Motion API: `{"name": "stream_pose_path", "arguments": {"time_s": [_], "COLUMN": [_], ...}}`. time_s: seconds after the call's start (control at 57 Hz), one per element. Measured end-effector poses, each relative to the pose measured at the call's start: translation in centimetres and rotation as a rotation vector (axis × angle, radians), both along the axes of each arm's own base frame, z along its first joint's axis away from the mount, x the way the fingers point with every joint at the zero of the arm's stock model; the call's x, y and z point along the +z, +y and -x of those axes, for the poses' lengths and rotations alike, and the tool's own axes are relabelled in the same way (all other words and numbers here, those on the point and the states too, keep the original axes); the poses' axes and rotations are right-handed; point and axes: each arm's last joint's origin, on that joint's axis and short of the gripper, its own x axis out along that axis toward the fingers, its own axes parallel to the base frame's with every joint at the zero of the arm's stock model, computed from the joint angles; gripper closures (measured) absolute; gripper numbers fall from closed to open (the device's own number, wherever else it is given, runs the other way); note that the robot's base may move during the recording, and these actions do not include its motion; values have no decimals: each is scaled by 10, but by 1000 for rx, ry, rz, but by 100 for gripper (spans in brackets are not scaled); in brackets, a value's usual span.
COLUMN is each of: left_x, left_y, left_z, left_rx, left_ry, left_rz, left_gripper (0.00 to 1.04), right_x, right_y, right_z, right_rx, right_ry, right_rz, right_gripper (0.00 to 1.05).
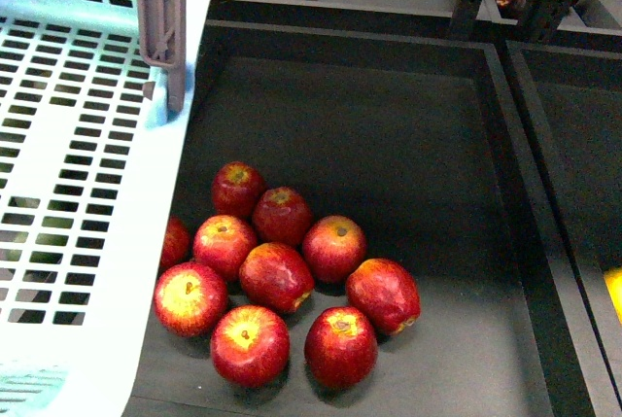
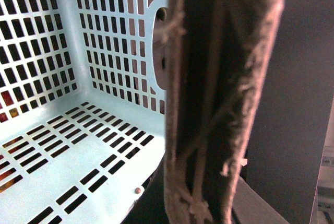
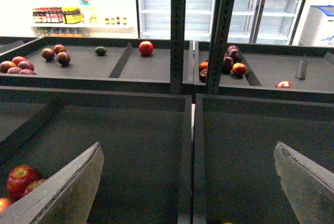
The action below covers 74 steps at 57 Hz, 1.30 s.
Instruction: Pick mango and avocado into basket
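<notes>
The light teal basket (image 1: 68,193) fills the left of the front view, hanging over the bin's left side. Its brown handle (image 2: 224,98), bound with white ties, runs through my left gripper (image 2: 209,203), which is shut on it; the fingers are mostly hidden behind the handle. My right gripper (image 3: 188,182) is open and holds nothing, hovering over the divider between two dark bins. A small dark green avocado (image 3: 100,50) lies on the far shelf. A sliver of yellow fruit (image 1: 614,293) shows in the bin on the right; too little shows to tell whether it is the mango.
Several red apples (image 1: 277,276) lie heaped in the dark bin (image 1: 408,145) beside the basket. A metal post (image 3: 177,31) and bin walls stand between me and the far shelf. That shelf also holds red and dark fruit (image 3: 232,62).
</notes>
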Motion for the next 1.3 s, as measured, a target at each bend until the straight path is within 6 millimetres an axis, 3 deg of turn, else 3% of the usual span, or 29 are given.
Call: {"name": "stream_pose_path", "arguments": {"time_s": [0.28,0.421,0.526,0.649,0.841,1.017,1.122,1.297], "left_x": [0,-1,-1,-1,-12,-37,-47,-44], "left_y": [-2,-17,-37,-63,-119,-158,-172,-172], "left_z": [0,-10,-31,-58,-101,-121,-123,-125], "left_rx": [-24,-185,-385,-585,-960,-1178,-1224,-1168], "left_ry": [1,59,97,68,-58,-66,-41,-29], "left_rz": [18,-410,-862,-1073,-1037,-957,-943,-1004], "left_gripper": [96,96,96,96,96,96,96,96], "right_x": [0,0,0,0,0,0,0,0], "right_y": [0,0,0,0,0,0,0,0], "right_z": [0,0,0,0,0,0,0,0], "right_rx": [-1,-2,-1,-2,-1,-1,-2,-1], "right_ry": [0,0,0,0,0,0,0,0], "right_rz": [0,0,0,0,0,0,0,0], "right_gripper": [8,8,8,8,8,8,8,8]}}
